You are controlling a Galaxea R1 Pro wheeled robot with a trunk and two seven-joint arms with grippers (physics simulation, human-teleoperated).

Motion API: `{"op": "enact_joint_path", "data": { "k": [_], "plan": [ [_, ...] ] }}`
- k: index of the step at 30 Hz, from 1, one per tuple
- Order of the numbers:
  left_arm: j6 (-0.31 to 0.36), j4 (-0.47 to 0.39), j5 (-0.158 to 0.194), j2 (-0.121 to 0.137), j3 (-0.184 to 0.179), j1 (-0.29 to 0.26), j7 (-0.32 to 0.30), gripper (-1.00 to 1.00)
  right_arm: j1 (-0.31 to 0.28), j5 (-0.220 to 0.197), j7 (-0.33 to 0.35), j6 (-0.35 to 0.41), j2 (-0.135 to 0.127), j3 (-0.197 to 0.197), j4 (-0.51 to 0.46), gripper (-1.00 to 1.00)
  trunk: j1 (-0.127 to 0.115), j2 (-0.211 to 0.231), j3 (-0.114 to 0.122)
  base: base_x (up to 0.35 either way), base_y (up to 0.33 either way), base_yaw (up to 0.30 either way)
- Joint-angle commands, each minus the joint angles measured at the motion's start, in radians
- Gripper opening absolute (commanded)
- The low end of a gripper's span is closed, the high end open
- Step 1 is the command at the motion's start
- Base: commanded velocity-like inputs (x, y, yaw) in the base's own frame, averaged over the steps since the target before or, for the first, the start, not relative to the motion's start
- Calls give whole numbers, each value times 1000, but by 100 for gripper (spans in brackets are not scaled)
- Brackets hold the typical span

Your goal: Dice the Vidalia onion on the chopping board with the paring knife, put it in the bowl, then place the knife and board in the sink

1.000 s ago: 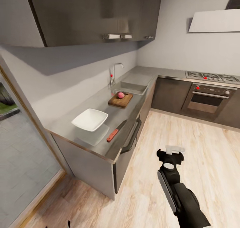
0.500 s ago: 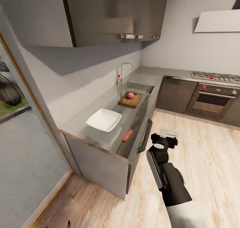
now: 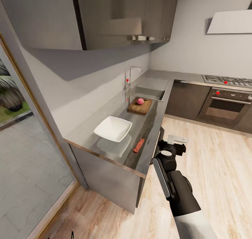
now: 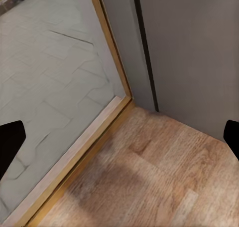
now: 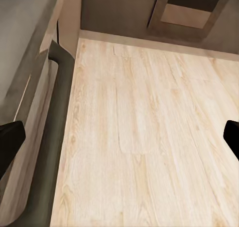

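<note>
The pinkish Vidalia onion (image 3: 140,100) rests on the dark brown chopping board (image 3: 135,109), just before the sink (image 3: 148,91). Nearer on the grey countertop (image 3: 115,107) stands the white squarish bowl (image 3: 112,128). The paring knife (image 3: 138,145), with a red handle, lies beside the bowl near the counter's front edge. My right gripper (image 3: 176,139) hangs over the floor close to the counter front, beside the knife. It is open (image 5: 119,137), with nothing between the fingers. My left gripper (image 4: 119,139) is open too, above the floor by a door frame.
A tap (image 3: 130,78) stands at the sink's wall side. Dark wall cabinets (image 3: 115,15) hang overhead. An oven (image 3: 225,106) and hob (image 3: 227,80) fill the right run. A glass door (image 3: 21,127) is at left. A long cabinet handle (image 5: 52,137) runs beside the wood floor (image 3: 217,162).
The camera has turned and come closer, so the counter has shifted right in the view. My right arm has come nearer to the counter front. Onion, board, bowl and knife stay put.
</note>
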Motion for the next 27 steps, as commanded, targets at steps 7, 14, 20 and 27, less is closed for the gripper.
{"op": "enact_joint_path", "data": {
  "k": [7,14,20,27],
  "plan": [
    [-3,4,-6,0,-6,-2,10,100,-1,-5,-6,5,0,2,-1,100,0,-1,-1,26,54,0],
    [-3,4,-6,0,-6,-2,10,100,-1,-4,-7,5,0,2,-1,100,0,-1,-1,92,243,0],
    [-3,4,-6,0,-6,-2,10,100,-1,-4,-6,5,0,2,-1,100,0,-1,-1,92,224,0],
    [-3,4,-6,0,-6,-2,10,100,-1,-6,-6,5,0,2,0,100,0,-1,-1,17,31,0]
  ]
}}
